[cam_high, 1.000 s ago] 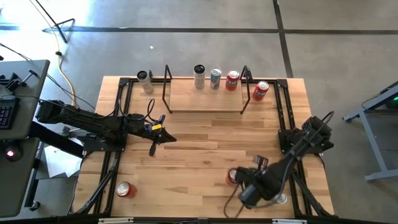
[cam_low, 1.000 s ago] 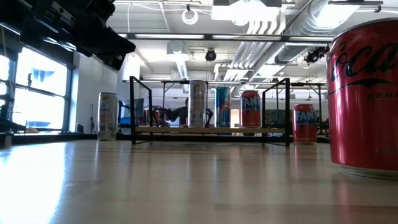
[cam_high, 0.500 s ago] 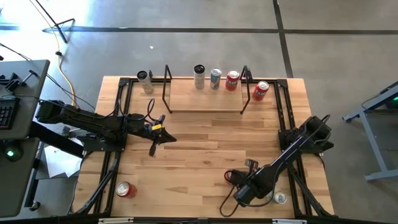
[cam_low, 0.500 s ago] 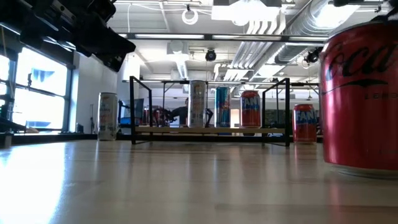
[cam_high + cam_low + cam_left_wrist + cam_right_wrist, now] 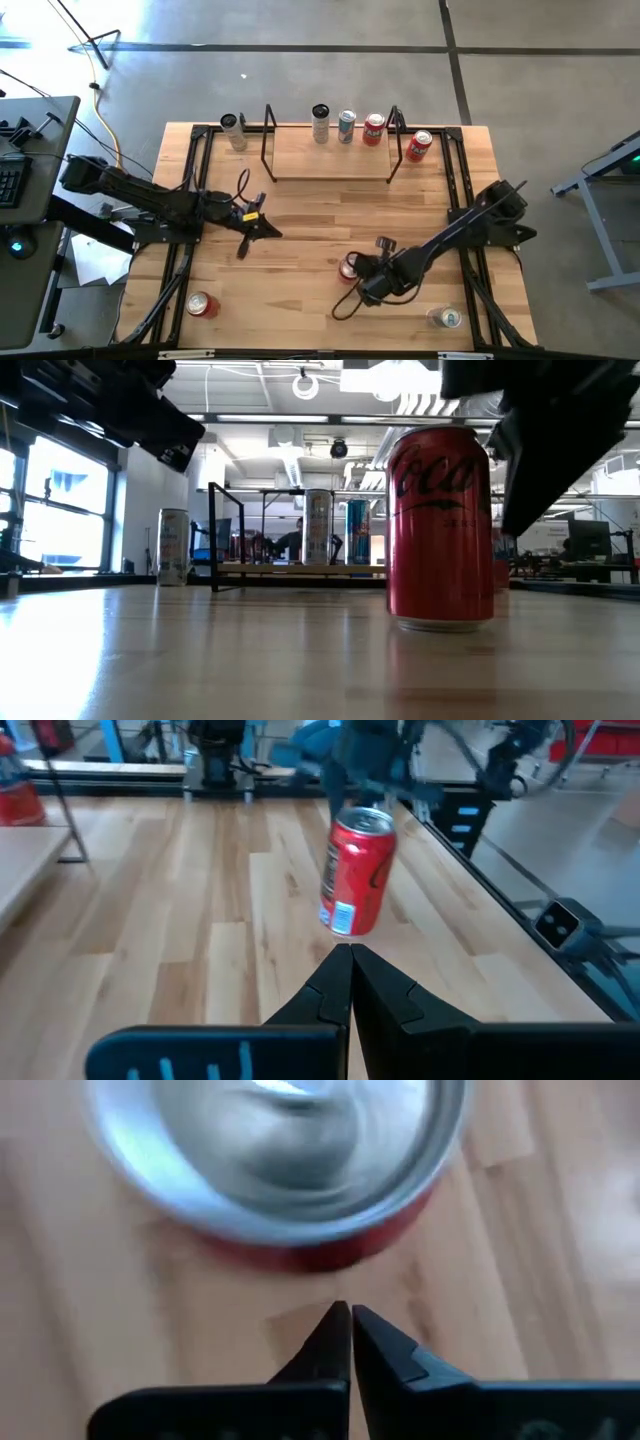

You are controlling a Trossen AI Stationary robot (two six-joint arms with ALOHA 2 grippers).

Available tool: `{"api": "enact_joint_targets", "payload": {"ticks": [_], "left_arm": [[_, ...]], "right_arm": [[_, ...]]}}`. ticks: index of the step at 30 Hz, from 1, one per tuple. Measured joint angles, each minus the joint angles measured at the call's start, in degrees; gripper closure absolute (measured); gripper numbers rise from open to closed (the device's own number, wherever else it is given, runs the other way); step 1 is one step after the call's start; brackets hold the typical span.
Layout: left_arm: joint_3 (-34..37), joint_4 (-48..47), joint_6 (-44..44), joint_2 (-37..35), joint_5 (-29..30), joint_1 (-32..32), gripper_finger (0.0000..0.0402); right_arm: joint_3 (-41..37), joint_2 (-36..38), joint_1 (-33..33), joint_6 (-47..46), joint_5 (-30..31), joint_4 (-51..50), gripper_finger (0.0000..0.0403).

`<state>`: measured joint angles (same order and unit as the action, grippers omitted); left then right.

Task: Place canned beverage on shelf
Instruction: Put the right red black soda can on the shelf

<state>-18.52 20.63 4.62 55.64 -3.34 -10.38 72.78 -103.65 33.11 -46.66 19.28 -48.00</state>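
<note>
A red cola can stands upright on its base on the wooden tabletop, right of centre; it also shows in the low view and the left wrist view. My right gripper is shut, its fingertips pointing down just beside the can's wall. My left gripper is shut and empty at mid-left, above the table, pointing toward the can. The shelf stands at the far edge, with three cans along its far side. My right gripper's shut fingertips point down close to the can's lower side wall, on the side toward the table's near right. A strip of bare wood shows between tips and can, so I cannot tell whether they touch.
A silver can stands left of the shelf and a red can right of it. A red can is near the front left, a silver can near the front right. Black frame rails run along both table sides.
My right gripper has gone toward the table's left and far edge, and has closed. The red cola can has slid along the table the same way with it, still upright, now nearer the table's middle.
</note>
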Motion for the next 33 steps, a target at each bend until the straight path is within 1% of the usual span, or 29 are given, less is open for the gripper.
{"api": "enact_joint_targets", "payload": {"ticks": [3, 6, 9, 15, 18, 23, 27, 30, 33], "left_arm": [[0.0, 0.2, 0.3, 1.4, 2.3, -2.1, 0.0401], [0.0, 0.4, 0.2, 3.4, 6.1, -3.9, 0.0401], [0.0, 1.0, 0.3, 5.8, 9.2, -5.1, 0.0401], [0.0, 6.5, 1.3, 11.0, 11.0, -6.5, 0.0402], [0.0, 6.9, 1.4, 12.8, 13.1, -7.1, 0.0401], [0.0, 7.1, 2.3, 14.4, 15.0, -7.8, 0.0401], [0.0, 7.7, 2.3, 14.7, 16.1, -8.3, 0.0401], [0.0, 8.5, 2.3, 14.6, 16.4, -8.6, 0.0402], [0.0, 8.5, 2.3, 14.6, 16.6, -9.2, 0.0401]], "right_arm": [[1.1, 1.1, 1.7, 1.6, -1.6, 1.8, 0.0403], [0.6, 1.0, 3.6, 8.1, -3.3, 11.1, 0.0403], [-1.1, 0.9, 4.2, 12.3, -1.5, 19.0, 0.0403], [-3.4, 0.9, 2.4, 12.7, 13.5, 19.1, 0.0403], [-4.2, 0.9, 1.5, 13.9, 17.3, 20.0, 0.0403], [-4.4, 0.9, -1.0, 17.2, 18.6, 22.3, 0.0403], [-4.2, 0.9, -2.6, 22.9, 18.1, 25.6, 0.0403], [-2.7, 1.7, -2.9, 27.4, 17.4, 24.2, 0.0403], [-1.3, 4.3, -2.2, 29.2, 17.9, 21.9, 0.0403]]}}
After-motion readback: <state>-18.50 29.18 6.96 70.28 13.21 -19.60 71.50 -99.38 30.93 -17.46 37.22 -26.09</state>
